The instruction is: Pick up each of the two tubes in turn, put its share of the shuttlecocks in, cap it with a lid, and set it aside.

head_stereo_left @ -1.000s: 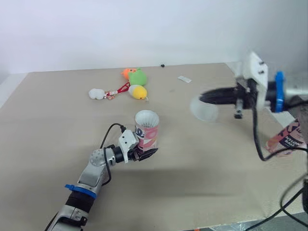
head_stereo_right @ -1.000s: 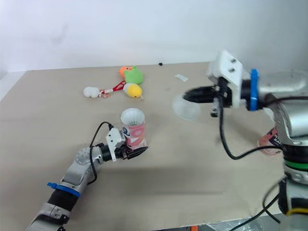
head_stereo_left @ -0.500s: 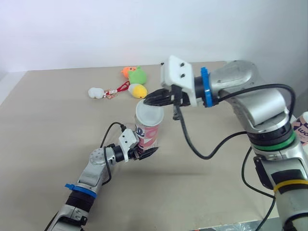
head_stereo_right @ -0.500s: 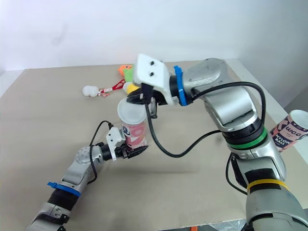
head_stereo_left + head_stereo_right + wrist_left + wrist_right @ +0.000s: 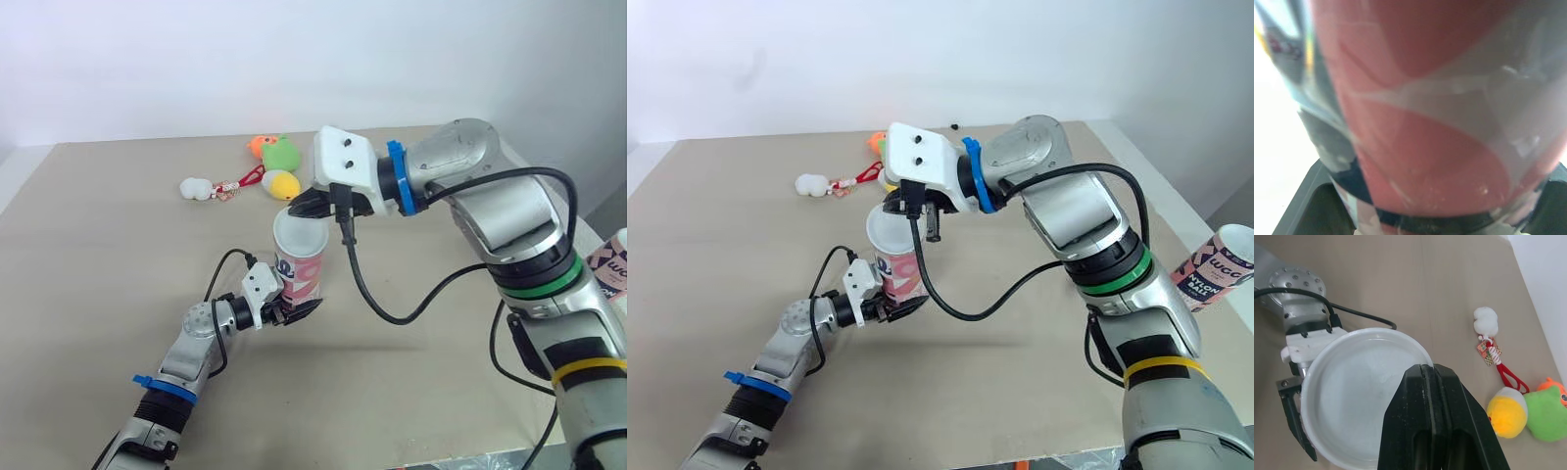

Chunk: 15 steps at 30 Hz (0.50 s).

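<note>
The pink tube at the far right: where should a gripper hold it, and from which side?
Take the tube probably around the middle of its round wall, coming level from the side. It stands upright, mouth open on top, so a side grip leaves the opening free.

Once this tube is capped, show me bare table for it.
Free: the wide left stretch of table before the plush toys, and the near strip in front of the tube. Crowded: back centre by the toys.
</note>
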Tool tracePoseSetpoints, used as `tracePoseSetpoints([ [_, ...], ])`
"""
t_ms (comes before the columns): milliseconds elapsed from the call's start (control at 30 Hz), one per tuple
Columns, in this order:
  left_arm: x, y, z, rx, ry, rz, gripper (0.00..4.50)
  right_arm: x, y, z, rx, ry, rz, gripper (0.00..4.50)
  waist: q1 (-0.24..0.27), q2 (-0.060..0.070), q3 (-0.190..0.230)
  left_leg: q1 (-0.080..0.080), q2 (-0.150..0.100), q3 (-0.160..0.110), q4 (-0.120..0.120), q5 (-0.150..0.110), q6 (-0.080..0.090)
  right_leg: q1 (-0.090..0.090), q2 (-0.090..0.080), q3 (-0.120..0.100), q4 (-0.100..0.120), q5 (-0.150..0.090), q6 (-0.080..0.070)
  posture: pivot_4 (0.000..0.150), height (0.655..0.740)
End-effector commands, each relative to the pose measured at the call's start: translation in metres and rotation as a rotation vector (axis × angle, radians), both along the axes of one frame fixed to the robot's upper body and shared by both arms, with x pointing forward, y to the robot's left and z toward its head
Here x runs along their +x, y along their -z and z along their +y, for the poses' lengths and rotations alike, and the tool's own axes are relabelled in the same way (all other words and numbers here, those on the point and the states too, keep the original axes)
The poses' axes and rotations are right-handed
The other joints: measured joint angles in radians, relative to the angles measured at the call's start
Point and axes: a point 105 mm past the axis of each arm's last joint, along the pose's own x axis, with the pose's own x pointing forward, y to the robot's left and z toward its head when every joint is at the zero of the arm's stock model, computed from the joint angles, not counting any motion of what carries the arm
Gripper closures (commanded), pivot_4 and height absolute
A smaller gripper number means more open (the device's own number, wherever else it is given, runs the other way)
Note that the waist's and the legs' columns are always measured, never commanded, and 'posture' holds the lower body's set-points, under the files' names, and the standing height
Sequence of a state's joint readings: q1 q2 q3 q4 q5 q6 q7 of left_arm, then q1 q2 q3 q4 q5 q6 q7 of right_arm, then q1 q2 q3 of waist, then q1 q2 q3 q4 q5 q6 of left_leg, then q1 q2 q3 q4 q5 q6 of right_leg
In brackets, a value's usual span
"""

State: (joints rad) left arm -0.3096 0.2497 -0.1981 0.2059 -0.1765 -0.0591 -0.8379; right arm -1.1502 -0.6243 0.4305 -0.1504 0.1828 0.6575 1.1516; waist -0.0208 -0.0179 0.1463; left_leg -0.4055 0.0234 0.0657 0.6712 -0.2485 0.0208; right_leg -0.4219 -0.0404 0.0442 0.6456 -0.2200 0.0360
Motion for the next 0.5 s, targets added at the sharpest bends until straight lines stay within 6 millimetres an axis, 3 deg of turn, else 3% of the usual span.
tracePoseSetpoints([
  [33, -0.004, 0.023, 0.002, 0.042, -0.016, 0.082, 1.12, -0.005, -0.011, 0.004, -0.005, -0.028, -0.047, 4.47, 0.000, 0.000, 0.000, 0.000, 0.000, 0.000, 0.000, 0.000, 0.000, 0.000, 0.000, 0.000, 0.000, 0.000, 0.000, 0.150, 0.7400],
  [500, -0.005, 0.023, 0.003, 0.043, -0.016, 0.084, 1.12, -0.002, 0.003, 0.005, -0.068, -0.035, -0.084, 4.47, 0.000, 0.000, 0.000, 0.000, 0.000, 0.000, 0.000, 0.000, 0.000, 0.000, 0.000, 0.000, 0.000, 0.000, 0.000, 0.150, 0.7400],
])
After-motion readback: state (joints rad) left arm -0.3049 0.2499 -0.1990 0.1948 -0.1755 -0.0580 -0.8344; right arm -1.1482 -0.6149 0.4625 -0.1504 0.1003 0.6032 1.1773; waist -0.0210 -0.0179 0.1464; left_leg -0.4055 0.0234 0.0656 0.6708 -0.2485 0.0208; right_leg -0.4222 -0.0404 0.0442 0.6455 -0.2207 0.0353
